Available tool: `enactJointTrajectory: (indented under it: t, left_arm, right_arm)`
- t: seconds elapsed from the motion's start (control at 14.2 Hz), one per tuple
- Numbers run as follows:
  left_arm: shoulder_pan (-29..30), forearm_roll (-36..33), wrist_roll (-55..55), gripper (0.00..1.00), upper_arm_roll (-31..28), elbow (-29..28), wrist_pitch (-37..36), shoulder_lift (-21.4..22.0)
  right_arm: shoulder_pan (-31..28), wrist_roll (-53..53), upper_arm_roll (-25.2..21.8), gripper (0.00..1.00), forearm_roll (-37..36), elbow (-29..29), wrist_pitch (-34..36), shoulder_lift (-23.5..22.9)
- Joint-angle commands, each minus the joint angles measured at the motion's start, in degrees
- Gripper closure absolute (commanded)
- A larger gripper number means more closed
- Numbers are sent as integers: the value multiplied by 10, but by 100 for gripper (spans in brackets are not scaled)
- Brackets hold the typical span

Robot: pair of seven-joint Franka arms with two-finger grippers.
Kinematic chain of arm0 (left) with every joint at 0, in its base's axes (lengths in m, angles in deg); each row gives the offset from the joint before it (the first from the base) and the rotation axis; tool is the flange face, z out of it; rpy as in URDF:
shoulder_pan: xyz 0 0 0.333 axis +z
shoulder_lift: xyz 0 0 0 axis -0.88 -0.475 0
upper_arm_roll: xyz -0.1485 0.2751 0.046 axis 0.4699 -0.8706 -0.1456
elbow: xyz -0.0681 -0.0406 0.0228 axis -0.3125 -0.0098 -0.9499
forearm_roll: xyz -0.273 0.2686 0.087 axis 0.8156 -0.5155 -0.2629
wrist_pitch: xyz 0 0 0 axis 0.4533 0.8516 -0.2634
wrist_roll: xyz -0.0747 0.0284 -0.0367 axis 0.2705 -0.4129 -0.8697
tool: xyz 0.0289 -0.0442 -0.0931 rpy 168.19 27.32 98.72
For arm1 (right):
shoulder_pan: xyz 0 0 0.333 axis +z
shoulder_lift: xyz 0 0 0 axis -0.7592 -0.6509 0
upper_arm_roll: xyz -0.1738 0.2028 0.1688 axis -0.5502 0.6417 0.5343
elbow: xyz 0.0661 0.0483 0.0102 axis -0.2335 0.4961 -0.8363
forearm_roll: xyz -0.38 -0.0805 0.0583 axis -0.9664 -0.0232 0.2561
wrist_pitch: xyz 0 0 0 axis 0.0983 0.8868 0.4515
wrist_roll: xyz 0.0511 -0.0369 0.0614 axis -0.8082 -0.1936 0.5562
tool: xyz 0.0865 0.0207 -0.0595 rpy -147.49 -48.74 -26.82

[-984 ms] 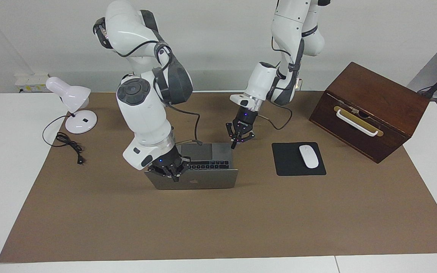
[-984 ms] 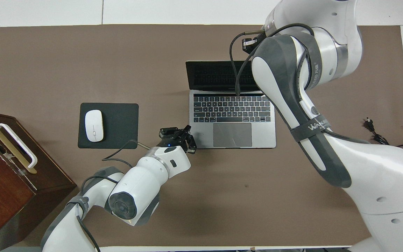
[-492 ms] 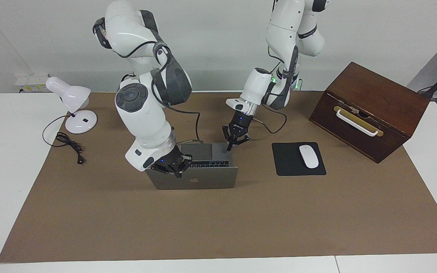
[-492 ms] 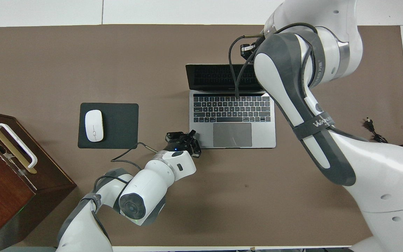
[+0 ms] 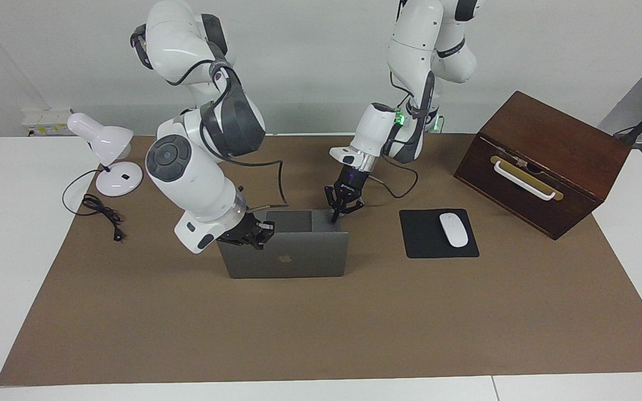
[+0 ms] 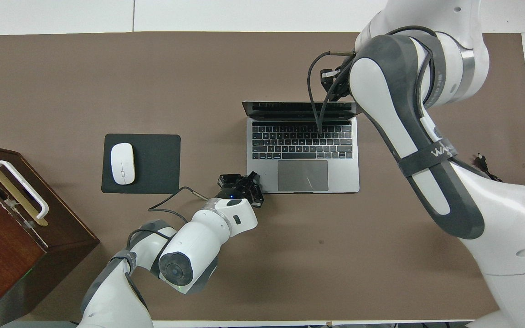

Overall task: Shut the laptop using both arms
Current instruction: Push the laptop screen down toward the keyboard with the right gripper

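The thin silver-grey metal laptop (image 5: 287, 250) with a dark apple logo on its lid stands open near the middle of the brown-covered worktop (image 5: 321, 334). Its lid is raised to roughly upright, and its base with black keys and a large grey trackpad lies flat on the side toward the robots' edge.

The right gripper (image 5: 254, 236) is at the top edge of the lid, at the corner toward the right arm's end of the worktop. Its fingertips are closed together and appear to rest against the lid's outer face. Whether they press on it cannot be told.

The left gripper (image 5: 336, 214) points down at the corner of the laptop's base nearest the robots and toward the left arm's end. It too is closed, holding nothing, with its tips at or just above that corner.

Beside the laptop, toward the left arm's end, lies a black rectangular mouse pad (image 5: 429, 245) with a white oval mouse (image 5: 453, 229) on it. Near that end stands a dark brown wooden box (image 5: 555, 145) with a white handle on a brass plate. At the right arm's end, a white desk lamp (image 5: 106, 156) with a round base sits at the brown cover's edge, its black cord (image 5: 101, 214) trailing onto the cover.
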Motion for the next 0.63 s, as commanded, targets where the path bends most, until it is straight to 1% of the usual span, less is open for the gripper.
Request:
enactJointTrajectory:
  t: [0.0,0.28,0.42,0.56]
  left_arm:
    - [-14,5,17,100,-9,-9,13,-6]
    - [-19,5,18,100,-9,-21,13,-6]
    - [-19,5,25,100,-9,-37,13,-4]
    - [-19,5,27,100,-9,-46,13,-2]
  right_arm:
    - [-4,-10,2,100,30,86,-7,50]
    - [-3,-13,3,100,41,145,-15,72]
    - [-1,-12,3,100,42,193,-47,89]
    - [2,-11,3,100,42,227,-73,98]
